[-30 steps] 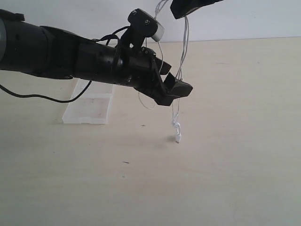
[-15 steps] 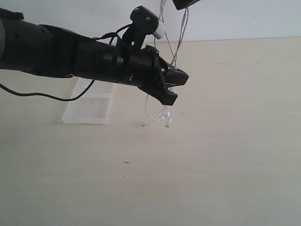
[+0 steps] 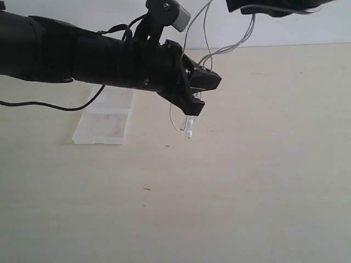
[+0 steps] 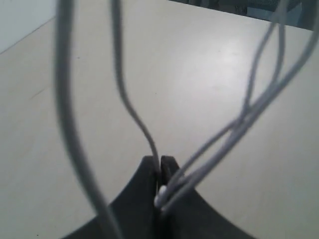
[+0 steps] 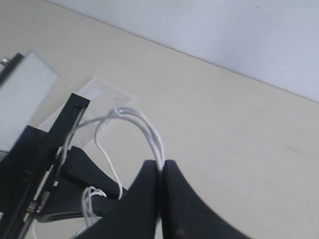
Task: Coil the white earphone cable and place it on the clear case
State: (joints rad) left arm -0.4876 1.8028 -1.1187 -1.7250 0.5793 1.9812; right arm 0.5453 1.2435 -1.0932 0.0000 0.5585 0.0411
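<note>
While both claws pinch the white earphone cable [image 3: 233, 46] in the air, none of it rests on the clear case [image 3: 104, 123], which lies flat on the table [image 3: 247, 192] to the left and a little farther back, partly behind the left arm. The left gripper [image 3: 205, 93] is clamped on several strands; its wrist view shows them squeezed between closed jaws. The right gripper [image 3: 263, 8], high at the upper right, is likewise closed on a bend of the wire. A loose tail hangs below the left claw and ends in a small white piece [image 3: 189, 131], either an earbud or the capsule, clear of the tabletop.

The main risk seems to be the thinness of the wire. If the claws pull farther apart, the strands between them could go taut and slide out of one pinch, or the gathered loops could be dragged straight. Should either jaw open early, the bundle would probably spring loose and fall beside the case. The dangling tail could also snag on the left claw or trail off the case's edge when the coil is lowered.
</note>
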